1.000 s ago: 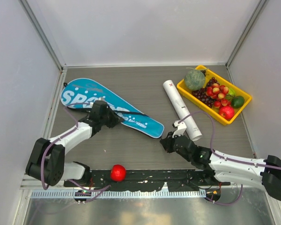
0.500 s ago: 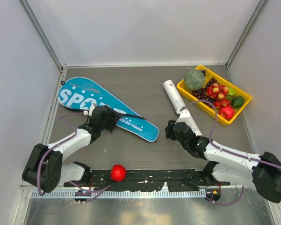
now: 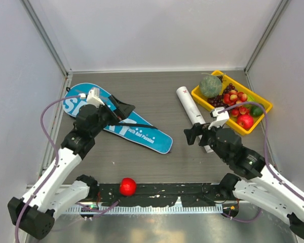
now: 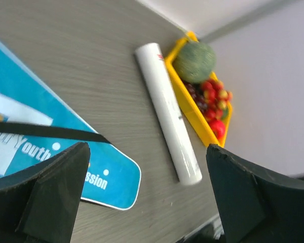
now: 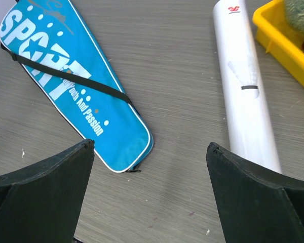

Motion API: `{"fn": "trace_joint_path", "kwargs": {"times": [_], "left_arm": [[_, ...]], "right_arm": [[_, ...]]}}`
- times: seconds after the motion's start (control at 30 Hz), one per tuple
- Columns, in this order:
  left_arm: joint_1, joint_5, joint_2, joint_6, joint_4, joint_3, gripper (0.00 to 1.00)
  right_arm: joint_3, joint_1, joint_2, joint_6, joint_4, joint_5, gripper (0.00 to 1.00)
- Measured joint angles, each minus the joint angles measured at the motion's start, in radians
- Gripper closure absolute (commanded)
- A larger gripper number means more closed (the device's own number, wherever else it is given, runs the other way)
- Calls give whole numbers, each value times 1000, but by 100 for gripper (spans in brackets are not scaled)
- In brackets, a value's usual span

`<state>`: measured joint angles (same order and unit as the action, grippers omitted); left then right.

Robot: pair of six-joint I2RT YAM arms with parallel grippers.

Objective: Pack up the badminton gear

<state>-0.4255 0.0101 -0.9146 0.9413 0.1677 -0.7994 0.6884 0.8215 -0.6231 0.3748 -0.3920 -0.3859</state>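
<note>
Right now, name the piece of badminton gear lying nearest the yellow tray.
The white cardboard tube, lying right beside the yellow tray. The blue SPORT cover lies well away from it, on the table's left side.

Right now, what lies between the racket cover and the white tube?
Nothing: only bare table separates the racket cover from the white tube, clearest in the right wrist view.

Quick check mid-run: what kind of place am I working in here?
Probably a lab robot test cell: plain white panel walls box in a grey table, and the items look staged: a blue racket cover, a white tube, a yellow fruit tray.
</note>
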Motion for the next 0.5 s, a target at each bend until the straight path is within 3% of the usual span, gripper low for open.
{"fn": "trace_joint_path", "kwargs": {"times": [0.27,0.5], "left_arm": [[-1,275,237,-283,60,-11,1],[-2,351,472,-384,73,68,1]], "right_arm": [[82,0,172,-6,-164,-8,5],[113,-1,272,2,-174,5,5]]}}
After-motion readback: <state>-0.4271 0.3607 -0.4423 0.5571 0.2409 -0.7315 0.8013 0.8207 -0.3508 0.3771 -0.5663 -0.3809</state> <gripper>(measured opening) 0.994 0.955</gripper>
